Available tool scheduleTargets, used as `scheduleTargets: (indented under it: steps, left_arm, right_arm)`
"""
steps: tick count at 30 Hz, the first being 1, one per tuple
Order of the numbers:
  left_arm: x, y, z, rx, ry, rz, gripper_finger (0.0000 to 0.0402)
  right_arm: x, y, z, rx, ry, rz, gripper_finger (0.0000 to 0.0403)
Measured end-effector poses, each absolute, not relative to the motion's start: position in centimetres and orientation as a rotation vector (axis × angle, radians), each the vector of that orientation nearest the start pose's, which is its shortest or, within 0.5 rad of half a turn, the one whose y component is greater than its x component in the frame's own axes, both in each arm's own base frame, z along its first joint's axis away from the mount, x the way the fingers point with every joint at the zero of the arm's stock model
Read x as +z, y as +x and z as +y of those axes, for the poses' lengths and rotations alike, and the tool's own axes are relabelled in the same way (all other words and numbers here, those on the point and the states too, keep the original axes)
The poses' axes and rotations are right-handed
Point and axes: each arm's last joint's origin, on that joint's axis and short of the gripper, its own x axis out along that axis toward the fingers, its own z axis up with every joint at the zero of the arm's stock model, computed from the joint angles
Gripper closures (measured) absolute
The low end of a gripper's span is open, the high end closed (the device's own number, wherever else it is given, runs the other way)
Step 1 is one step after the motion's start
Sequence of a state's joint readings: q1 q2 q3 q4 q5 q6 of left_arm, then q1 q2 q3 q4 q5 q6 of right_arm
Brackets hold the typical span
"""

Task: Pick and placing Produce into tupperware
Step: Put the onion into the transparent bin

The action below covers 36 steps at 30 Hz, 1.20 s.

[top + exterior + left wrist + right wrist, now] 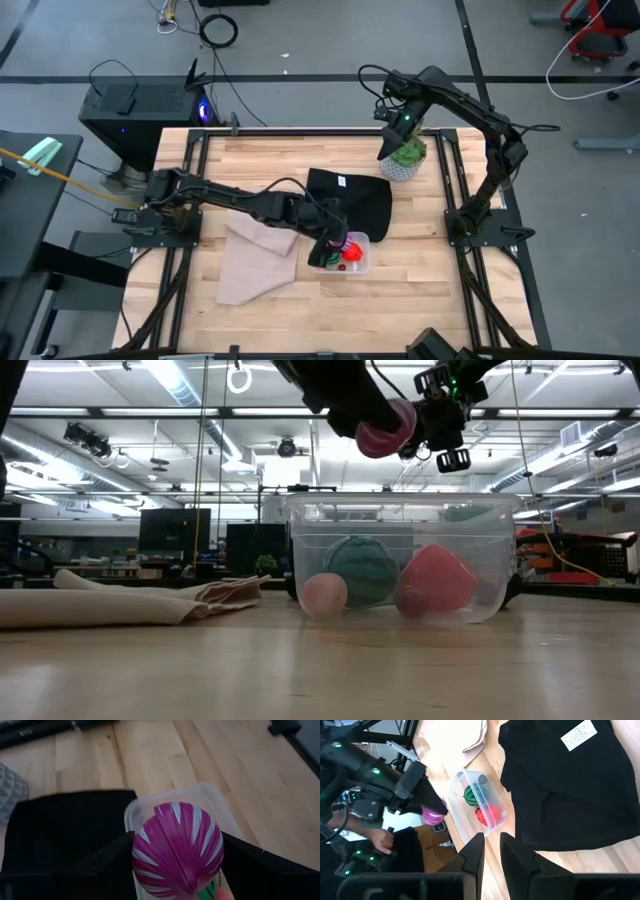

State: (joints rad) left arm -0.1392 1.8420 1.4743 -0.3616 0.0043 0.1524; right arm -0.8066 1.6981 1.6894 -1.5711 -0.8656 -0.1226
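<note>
The left gripper grips the purple ribbed ball above the tupperware, poised for release beside the red piece and green ball. The right gripper, slightly parted, waits just right of centre.

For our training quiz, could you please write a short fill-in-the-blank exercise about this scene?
1. The left gripper holds the ____ ribbed ball above the tupperware.
2. Inside the tupperware lie the red piece and the dark-green ____ ball.
3. The right gripper hangs over the potted ____.
4. The beige cloth lies on the ____ table.

Missing words: purple-magenta; striped; plant; wooden
</note>
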Motion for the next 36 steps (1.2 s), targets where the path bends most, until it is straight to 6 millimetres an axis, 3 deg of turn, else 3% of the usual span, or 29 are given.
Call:
scheduleTargets:
  steps: [9, 13, 19, 27, 36]
  left_arm:
    - [30.7, 42.0, -4.5, -0.127, 0.204, 0.774, 0.0136]
    - [29.1, 43.2, -4.1, -0.146, 0.22, 0.904, 0.0133]
    - [26.1, 44.4, -5.7, -0.201, 0.256, 1.057, 0.0128]
    - [24.0, 45.2, -7.9, -0.196, 0.189, 1.075, 0.0131]
    - [22.4, 45.8, -7.9, -0.114, 0.049, 1.107, 0.0135]
  right_arm:
    - [33.7, 22.2, -20.0, 0.106, 1.057, 1.045, 0.0336]
    - [33.7, 22.2, -20.0, 0.106, 1.057, 1.046, 0.0336]
    - [33.6, 22.4, -19.8, 0.098, 1.039, 1.066, 0.0336]
    - [33.6, 22.7, -19.5, 0.104, 1.024, 1.078, 0.0336]
    - [33.6, 22.9, -19.2, 0.105, 1.007, 1.089, 0.0336]
